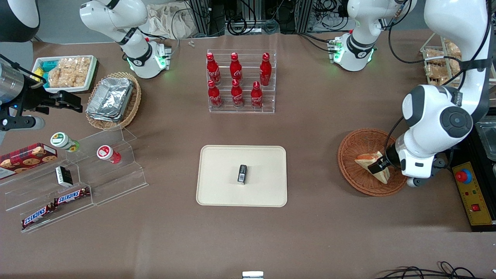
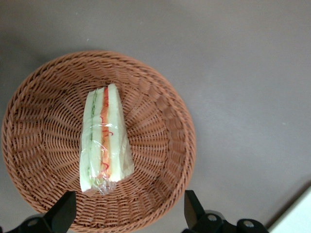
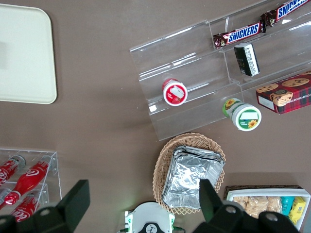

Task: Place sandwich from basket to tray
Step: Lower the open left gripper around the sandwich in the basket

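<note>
The sandwich [image 1: 367,158], a wrapped white-bread wedge with red-orange and green filling, lies in the round reddish-brown wicker basket [image 1: 350,153] toward the working arm's end of the table. In the left wrist view the sandwich [image 2: 103,141] lies in the middle of the basket [image 2: 155,121]. My left gripper [image 1: 378,167] hovers high over the basket and partly covers the sandwich. It is open [image 2: 129,213], with its fingers [image 2: 65,211] spread wide over the basket's rim and nothing between them. The cream-beige tray [image 1: 221,166] lies in the middle of the table, apart from the basket.
A small black packet [image 1: 242,173] lies on the tray. An acrylic rack of red bottles [image 1: 241,81] stands farther from the camera than the tray. A yellow control box with a red button [image 1: 467,182] sits beside the basket. A stepped acrylic shelf with snacks [image 1: 73,182] lies toward the parked arm's end.
</note>
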Available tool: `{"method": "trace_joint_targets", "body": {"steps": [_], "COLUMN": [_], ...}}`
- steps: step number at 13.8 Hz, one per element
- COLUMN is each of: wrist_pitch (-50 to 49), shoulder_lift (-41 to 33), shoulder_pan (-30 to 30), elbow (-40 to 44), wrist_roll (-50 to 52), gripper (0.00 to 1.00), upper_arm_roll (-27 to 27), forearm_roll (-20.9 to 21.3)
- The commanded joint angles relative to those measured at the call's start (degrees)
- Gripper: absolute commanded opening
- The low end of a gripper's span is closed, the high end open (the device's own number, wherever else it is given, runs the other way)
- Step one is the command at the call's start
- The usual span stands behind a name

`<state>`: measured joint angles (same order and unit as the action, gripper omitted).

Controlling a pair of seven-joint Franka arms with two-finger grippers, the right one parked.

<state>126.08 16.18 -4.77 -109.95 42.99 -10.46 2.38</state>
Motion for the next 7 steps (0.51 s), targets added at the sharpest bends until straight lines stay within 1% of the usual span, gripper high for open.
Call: {"method": "trace_joint_targets", "body": {"steps": [1,2,3,7], "wrist_pitch": [1.1,1.3,2.1,6.8], "shoulder_lift": [0.8,1.0,1.4,1.7], "shoulder_pan": [-0.3,-0.3,-0.3,-0.3], "elbow": [-0.6,-1.1,-1.8,-5.8], "wrist_roll": [1.9,2.1,2.7,3.3], "gripper": [1.00,1.00,1.00,1.00], "upper_arm_roll": [0.0,0.0,0.0,1.6], "forearm_roll": [1.2,2.2,4.4,5.0]}}
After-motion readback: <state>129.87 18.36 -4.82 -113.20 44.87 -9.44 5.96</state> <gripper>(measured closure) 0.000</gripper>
